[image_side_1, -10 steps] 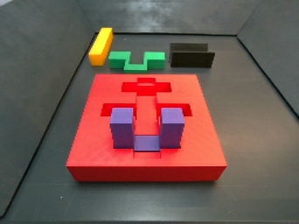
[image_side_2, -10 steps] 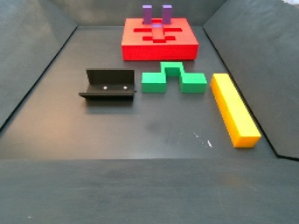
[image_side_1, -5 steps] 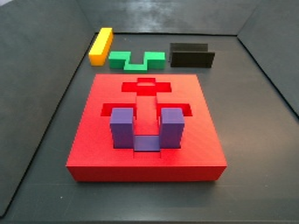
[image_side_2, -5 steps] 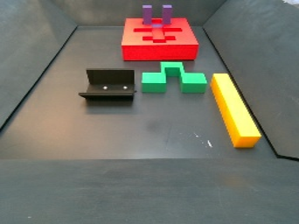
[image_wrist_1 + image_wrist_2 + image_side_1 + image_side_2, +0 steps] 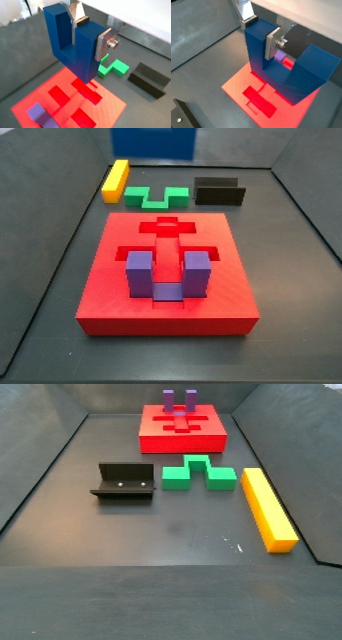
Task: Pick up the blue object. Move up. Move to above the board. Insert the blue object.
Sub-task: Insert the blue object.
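Both wrist views show the gripper high over the board, its fingers closed on one prong of the blue block, which hangs clear of everything with its prongs pointing up towards the wrist. In a wrist view the silver plate of a finger lies flat against the prong's face, and the block covers much of the red board beneath it, whose cut-out recesses show as darker red shapes. In a side view only the lower part of the blue block enters at the upper edge of the picture, above the far end of the desk; the gripper itself is out of that view. On the board the purple block stands upright in its recess at the near end. Beyond the board lie the yellow bar, the green block and the fixture, all resting on the desk and apart from one another.
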Available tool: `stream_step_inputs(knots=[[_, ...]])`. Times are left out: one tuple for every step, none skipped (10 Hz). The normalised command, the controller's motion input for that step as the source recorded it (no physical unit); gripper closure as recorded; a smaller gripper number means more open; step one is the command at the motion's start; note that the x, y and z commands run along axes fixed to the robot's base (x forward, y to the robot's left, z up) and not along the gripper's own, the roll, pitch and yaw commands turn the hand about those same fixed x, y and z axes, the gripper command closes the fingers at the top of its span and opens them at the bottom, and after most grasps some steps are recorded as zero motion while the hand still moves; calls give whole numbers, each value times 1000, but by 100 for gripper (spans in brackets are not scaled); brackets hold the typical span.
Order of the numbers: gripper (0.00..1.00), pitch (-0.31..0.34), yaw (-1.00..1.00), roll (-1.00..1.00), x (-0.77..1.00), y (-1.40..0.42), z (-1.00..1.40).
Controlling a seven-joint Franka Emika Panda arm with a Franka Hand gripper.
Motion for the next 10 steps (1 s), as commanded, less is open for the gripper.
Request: stream_step_inputs(knots=[[100, 0, 123, 167, 471, 149, -889], [100, -47, 109, 163, 260, 109, -860], [100, -83, 126, 207, 91, 91, -777], [100, -101, 140, 254, 0, 91, -711], [100, -147, 0, 263, -217, 14, -726], [100, -173, 0, 264, -371, 0, -626], [100, -54, 0, 51, -154, 49, -334], [100, 0, 0, 0, 26, 0, 0], [100, -59, 0, -26, 283, 0, -137], [100, -100, 0, -67, 249, 0, -171]])
